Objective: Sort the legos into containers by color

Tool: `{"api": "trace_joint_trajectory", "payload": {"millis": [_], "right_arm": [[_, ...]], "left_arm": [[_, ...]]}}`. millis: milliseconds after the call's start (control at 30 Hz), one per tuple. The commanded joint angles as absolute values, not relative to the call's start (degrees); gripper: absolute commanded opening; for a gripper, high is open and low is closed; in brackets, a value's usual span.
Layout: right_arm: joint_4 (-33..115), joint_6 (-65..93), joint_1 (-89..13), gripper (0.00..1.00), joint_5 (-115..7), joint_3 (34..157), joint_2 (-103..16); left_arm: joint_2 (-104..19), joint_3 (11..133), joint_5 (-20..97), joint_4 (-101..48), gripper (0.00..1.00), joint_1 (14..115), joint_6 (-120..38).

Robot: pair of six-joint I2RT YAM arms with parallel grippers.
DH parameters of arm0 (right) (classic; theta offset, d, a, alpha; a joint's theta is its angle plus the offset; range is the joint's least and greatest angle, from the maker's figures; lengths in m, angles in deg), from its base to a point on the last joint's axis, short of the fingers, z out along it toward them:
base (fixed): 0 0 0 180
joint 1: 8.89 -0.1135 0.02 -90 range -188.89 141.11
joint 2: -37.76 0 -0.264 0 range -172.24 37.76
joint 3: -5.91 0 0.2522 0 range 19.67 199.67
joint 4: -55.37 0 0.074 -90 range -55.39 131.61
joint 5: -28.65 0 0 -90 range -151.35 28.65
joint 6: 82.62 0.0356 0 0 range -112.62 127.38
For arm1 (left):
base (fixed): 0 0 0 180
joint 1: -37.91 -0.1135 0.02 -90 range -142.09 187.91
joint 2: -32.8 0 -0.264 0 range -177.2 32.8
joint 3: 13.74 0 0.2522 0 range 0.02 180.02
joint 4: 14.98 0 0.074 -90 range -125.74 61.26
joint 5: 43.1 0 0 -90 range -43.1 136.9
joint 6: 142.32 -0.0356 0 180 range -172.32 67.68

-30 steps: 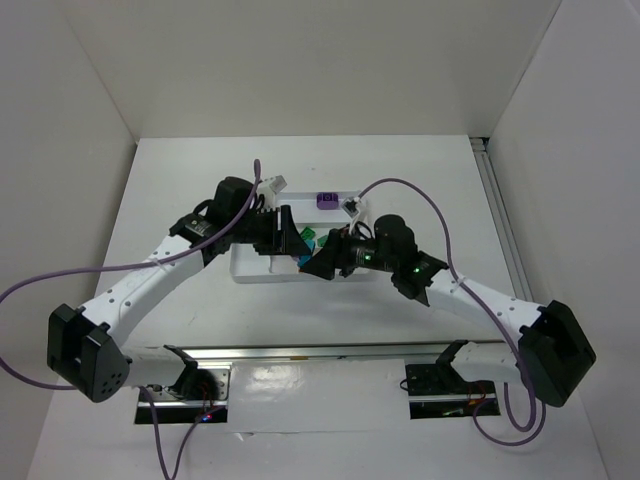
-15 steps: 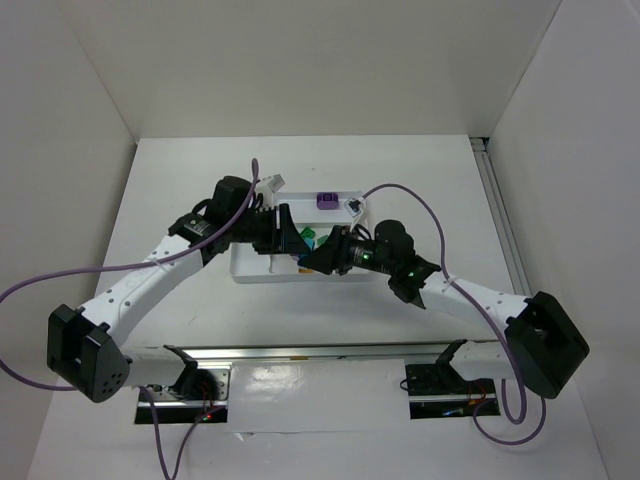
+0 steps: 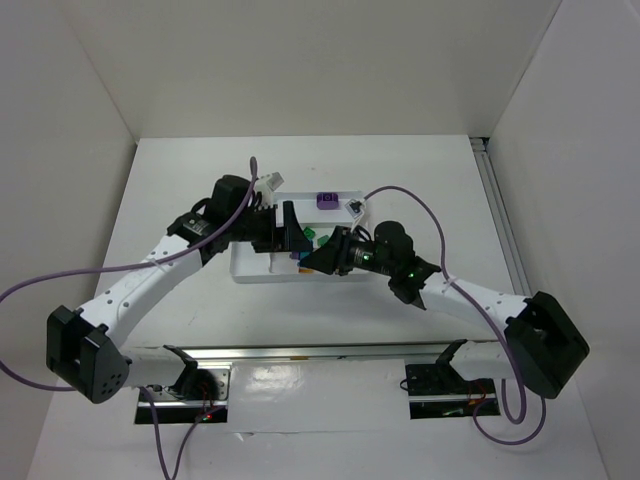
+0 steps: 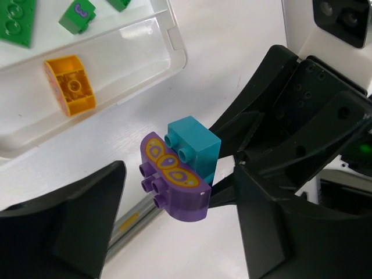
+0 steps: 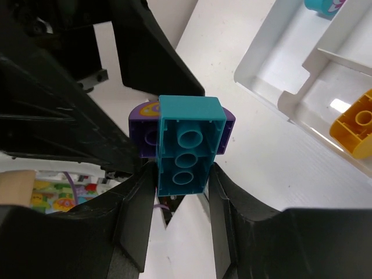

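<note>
Squeezing teal brick [image 5: 186, 145] with right fingers [image 5: 136, 221], purple brick [image 4: 171, 180] stuck on; left fingers [image 4: 75, 221] open. Already in tray [image 4: 174, 52] at 11 o'clock: green bricks [image 4: 16, 23], yellow brick [image 4: 70, 84]. To do: split, drop both.

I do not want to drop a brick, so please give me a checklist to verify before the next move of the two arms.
1. Right tool shut on the teal rectangular plastic brick: ok.
2. Left tool open: ok.
3. Purple rounded plastic brick separated from the teal brick: not ok, they are joined.
4. Pair over the white plastic tray: cannot tell.
5. Orange curved plastic brick inside the tray: ok.
</note>
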State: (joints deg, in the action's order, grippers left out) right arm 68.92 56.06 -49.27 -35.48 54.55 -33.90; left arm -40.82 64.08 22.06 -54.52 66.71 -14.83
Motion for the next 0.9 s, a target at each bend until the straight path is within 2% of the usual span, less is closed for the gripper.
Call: {"api": "trace_joint_trajectory", "payload": {"millis": [0, 267, 467, 600, 667, 700, 733, 767, 867], "right_arm": [[66.33, 52.91, -49.84, 0.12, -38.23, 55.53, -30.8], [61.49, 50.01, -49.84, 0.1, -38.85, 58.07, -29.66], [51.22, 43.25, -49.84, 0.1, -44.11, 62.19, -28.16], [45.93, 40.86, -49.32, 0.1, -41.58, 66.68, -29.82], [44.43, 40.86, -46.95, 0.1, -36.15, 68.09, -30.61], [44.43, 42.17, -45.55, 0.1, -32.38, 68.62, -31.93], [44.43, 43.23, -42.32, 0.1, -23.9, 68.63, -31.94], [49.56, 44.63, -40.72, 0.1, -18.86, 67.84, -32.64], [55.14, 50.35, -36.32, 0.1, -4.95, 65.64, -33.43]], "left_arm": [[-39.53, 67.69, 24.21, -54.74, 0.9, 66.91, -15.41], [-38.92, 67.7, 25.62, -55.89, 0.89, 66.39, -16.55], [-38.3, 70.78, 30.11, -60.73, 0.76, 65.86, -20.14], [-36.9, 71.48, 33.44, -62.92, 0.71, 65.86, -28.29], [-35.15, 71.48, 32.49, -62.23, 0.71, 65.86, -32.35], [-33.4, 70.78, 31.44, -61.61, 0.75, 65.86, -34.98], [-32.51, 70.25, 31.43, -61.09, 0.77, 65.86, -36.22], [-31.72, 70.25, 30.74, -61.08, 0.81, 65.86, -37.37], [-28.82, 69.47, 27.49, -59.77, 0.86, 66.38, -43.51]]}}
